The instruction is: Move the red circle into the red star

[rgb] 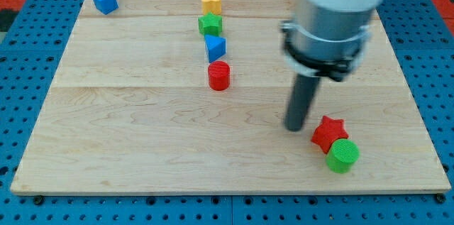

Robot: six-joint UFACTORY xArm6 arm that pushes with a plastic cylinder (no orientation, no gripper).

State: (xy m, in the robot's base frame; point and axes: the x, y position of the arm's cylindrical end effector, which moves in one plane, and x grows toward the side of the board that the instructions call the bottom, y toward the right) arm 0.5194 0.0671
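Red circle (pixel 219 76), a short cylinder, stood upright near the middle of the counter (pixel 142 133), at the lower end of a loose column of blocks running toward the view's top: blue block (pixel 215 47), wedge-like, just above it and nearly touching; green star (pixel 210 24) above that; yellow block (pixel 211 1), heart-shaped, at the top edge. A blue cube (pixel 104 1) sat alone in the view's top-left corner. Red star (pixel 328 133) lay well apart, toward the view's lower right, with a green cylinder (pixel 343 155) pressed against its lower-right side. The tool was only a plain dark rod with nothing to open or close and nothing in its hold; my tip (pixel 295 127) rested on the boards just left of the red star, between it and the red circle, touching neither as far as could be seen. Counter was pale wood planks with visible grain and seams, set on a blue gridded mat (pixel 28 204). Blocks looked matte and solid-coloured. The arm's white and grey housing (pixel 333 12) was blurred, cut off by the view's top, and covered part of the counter's far right.
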